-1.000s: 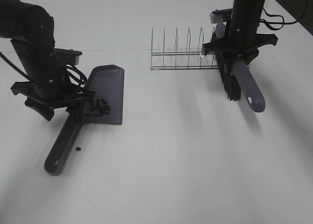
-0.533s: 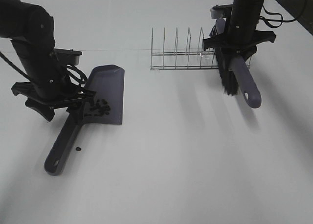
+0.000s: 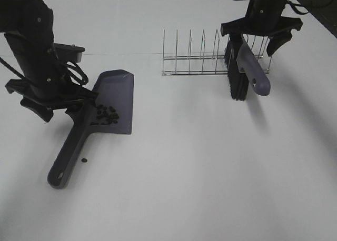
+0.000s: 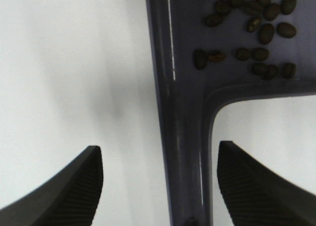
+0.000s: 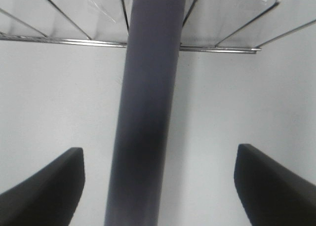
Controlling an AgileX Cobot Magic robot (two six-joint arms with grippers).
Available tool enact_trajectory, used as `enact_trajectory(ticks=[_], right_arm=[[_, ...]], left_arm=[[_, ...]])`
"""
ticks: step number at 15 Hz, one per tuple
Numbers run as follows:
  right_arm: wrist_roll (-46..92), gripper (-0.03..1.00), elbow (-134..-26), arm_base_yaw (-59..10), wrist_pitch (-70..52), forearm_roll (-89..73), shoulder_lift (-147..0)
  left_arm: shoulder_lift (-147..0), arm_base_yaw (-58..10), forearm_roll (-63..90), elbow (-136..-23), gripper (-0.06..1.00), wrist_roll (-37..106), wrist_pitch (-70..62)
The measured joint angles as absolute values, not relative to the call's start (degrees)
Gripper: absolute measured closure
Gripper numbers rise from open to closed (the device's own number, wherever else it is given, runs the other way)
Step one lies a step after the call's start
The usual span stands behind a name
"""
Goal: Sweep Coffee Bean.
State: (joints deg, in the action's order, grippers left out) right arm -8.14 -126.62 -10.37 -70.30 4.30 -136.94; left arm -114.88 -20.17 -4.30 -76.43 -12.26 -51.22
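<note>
Left wrist view shows the left pincer (image 4: 159, 179) spread wide astride the dustpan (image 4: 185, 137) handle near the worktop's left edge, beans (image 4: 247, 26) pooled in the pan, while the right pincer (image 5: 158, 186) gapes around the brush (image 5: 145, 112), seemingly released by the rack (image 3: 202, 57).

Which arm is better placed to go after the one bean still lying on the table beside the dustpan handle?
Left, probably. Its open gripper hovers over the dustpan handle, close to the stray bean. The right gripper is far off by the wire rack, open around the brush.
</note>
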Motion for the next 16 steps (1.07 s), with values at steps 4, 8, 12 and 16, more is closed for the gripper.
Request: enact_trajectory(ticks=[4,8,12,16], right_arm=[[-6.53,0.24,-119.46,-10.37,-69.67,0.69,-125.54],[-3.27,0.24,-96.6,-10.37,-69.67,0.86,-108.58],[-2.52,0.24,-76.89,-10.37,-69.79,0.86,-90.87],[-2.46,0.24,-56.04,-10.37,-69.84,0.57,-66.12]], left_arm=[[-107.09,-20.17,-6.36,-76.43,0.31,-14.04,-55.0],[-98.95,-20.17,-6.53,-76.43,0.31,-15.01,-61.76],[-90.76,-20.17,-6.53,-75.97,0.31,-15.18,-66.18],[-76.49,-20.17,-4.53,-64.4,0.31,-15.58,-66.75]])
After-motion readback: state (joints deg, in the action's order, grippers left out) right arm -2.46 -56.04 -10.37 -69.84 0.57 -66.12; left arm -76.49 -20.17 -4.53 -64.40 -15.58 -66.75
